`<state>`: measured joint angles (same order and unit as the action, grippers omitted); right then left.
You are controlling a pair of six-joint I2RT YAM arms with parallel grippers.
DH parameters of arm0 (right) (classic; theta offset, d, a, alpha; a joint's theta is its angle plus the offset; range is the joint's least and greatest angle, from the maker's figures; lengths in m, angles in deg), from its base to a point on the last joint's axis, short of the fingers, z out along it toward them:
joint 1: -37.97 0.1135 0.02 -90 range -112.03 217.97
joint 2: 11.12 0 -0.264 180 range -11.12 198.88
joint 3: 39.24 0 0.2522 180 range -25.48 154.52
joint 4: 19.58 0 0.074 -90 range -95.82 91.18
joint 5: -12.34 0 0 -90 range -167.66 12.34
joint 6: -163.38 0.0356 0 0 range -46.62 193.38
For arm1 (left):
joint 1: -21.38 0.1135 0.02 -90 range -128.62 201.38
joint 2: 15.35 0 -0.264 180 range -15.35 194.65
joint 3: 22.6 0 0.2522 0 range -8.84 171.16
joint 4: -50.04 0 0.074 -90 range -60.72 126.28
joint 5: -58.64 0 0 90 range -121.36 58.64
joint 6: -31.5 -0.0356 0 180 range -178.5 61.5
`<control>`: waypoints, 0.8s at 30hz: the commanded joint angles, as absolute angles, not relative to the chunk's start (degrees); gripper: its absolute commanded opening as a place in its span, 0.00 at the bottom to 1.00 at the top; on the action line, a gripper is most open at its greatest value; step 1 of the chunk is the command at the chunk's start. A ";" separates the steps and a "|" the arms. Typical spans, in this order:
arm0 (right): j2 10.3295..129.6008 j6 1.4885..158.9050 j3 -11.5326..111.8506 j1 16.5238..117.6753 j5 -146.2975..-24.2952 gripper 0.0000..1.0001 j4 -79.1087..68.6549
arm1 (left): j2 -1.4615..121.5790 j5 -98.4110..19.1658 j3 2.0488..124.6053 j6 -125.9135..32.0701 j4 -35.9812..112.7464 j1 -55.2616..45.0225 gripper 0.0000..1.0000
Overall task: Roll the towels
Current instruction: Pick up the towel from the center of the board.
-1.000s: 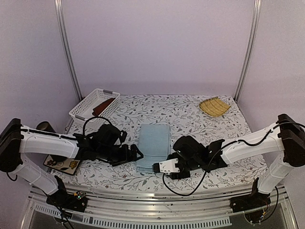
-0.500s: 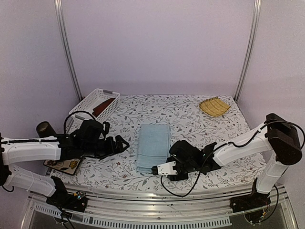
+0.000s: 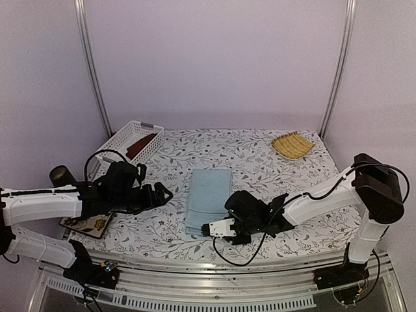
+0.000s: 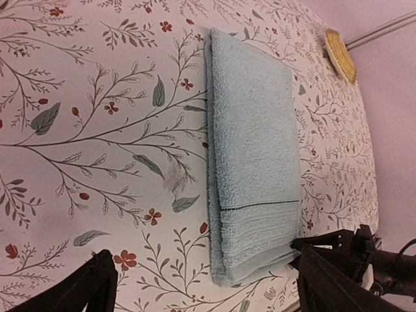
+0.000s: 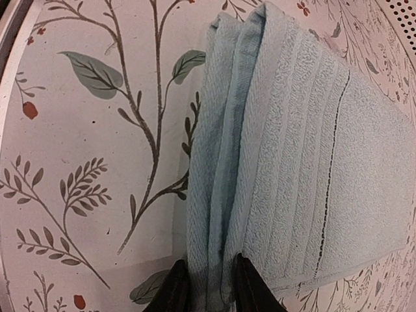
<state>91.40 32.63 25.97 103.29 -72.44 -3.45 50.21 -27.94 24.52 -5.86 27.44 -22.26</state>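
Now right gripper [image 5: 209, 289], fingers just narrowed, pinches edge of pale blue folded terry towel [image 5: 305, 149] between them; left gripper [image 3: 161, 194], spread wide, withdrawn; rolling looks ready.

Flower-patterned table [image 3: 260, 169] carrying a towel, a basket and a mat.
A folded pale blue towel [image 3: 209, 195] is lying flat near the middle. A white slotted basket [image 3: 116, 148] is sitting at the far left corner, and a yellow woven mat [image 3: 292, 145] is resting at the far right corner.
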 commanded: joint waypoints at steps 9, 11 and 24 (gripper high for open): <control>97.42 38.91 30.11 103.22 -75.25 0.09 3.31 | 47.70 -28.24 24.75 -13.08 28.67 -20.06 0.97; 98.02 40.07 31.82 102.76 -77.16 0.05 5.67 | 47.02 -28.13 24.51 -15.19 29.44 -20.04 0.97; 94.75 43.56 39.38 97.51 -94.58 0.02 18.75 | 44.26 -31.89 19.63 -31.00 41.55 -19.93 0.97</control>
<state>95.78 41.92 37.66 99.18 -84.90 11.78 44.97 -29.32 21.35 -23.45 35.50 -20.60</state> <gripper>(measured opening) 0.073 0.966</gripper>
